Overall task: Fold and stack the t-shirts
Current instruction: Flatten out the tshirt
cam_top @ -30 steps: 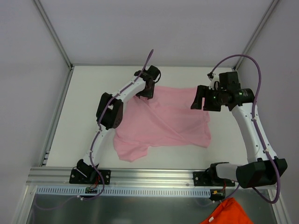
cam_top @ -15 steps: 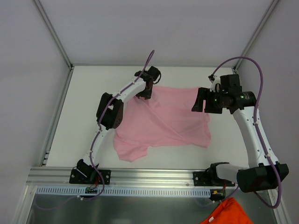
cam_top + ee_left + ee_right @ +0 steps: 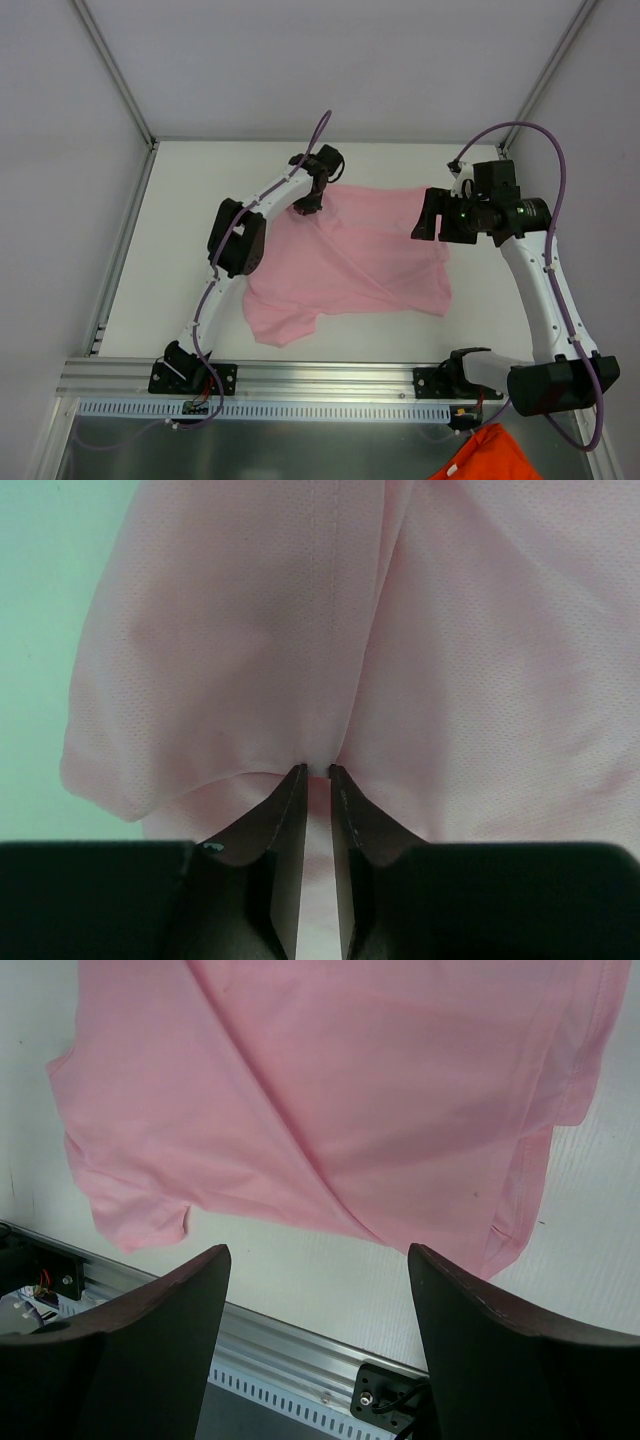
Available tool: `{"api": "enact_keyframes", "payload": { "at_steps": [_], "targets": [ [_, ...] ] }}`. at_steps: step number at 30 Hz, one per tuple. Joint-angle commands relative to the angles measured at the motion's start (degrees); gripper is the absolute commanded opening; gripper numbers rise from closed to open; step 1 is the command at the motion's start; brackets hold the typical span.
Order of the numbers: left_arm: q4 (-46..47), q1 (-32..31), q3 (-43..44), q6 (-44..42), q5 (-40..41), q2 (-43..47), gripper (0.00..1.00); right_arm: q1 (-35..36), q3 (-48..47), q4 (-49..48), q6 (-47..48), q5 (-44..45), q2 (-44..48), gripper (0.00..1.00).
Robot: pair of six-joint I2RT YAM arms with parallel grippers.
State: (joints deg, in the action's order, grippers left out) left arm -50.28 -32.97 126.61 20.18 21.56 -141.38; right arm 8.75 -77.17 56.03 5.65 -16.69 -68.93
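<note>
Pink t-shirt [image 3: 350,260], long axis left-right

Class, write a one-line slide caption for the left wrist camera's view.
Left pincer, tips nearly together, pinches a raised fold of the pink t-shirt lying on the pale table.

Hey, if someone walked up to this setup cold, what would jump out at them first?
The pink t-shirt, spread rumpled across the middle of the white table, dominates. The left gripper pinches a ridge of fabric at its far left corner, while the right gripper hangs wide open above its right side. An orange cloth peeks in at the near right corner.
</note>
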Motion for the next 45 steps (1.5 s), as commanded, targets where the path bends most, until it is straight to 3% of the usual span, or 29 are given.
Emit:
{"api": "enact_keyframes", "payload": {
  "at_steps": [1,6,26,36,45],
  "targets": [
    [-2.0,-0.3,-0.2,-0.3,1.4,-0.9,0.15,0.4,-0.6,0.7,1.0,1.0,1.9,0.77],
    [-2.0,-0.3,-0.2,-0.2,1.6,-0.9,0.0,0.3,-0.5,0.6,1.1,1.1,2.0,0.77],
    [4.3,1.0,4.2,4.1,11.6,7.6,0.0,0.4,1.9,0.2,0.5,-1.4,3.4,0.77],
    [9.1,3.5,7.2,5.5,15.8,9.2,0.0,0.4,6.7,0.0,0.2,-2.4,5.7,0.76],
    [7.4,7.1,8.3,9.6,21.9,7.8,0.0,0.5,10.8,0.0,-0.7,-3.5,7.1,0.76]
  ]
}}
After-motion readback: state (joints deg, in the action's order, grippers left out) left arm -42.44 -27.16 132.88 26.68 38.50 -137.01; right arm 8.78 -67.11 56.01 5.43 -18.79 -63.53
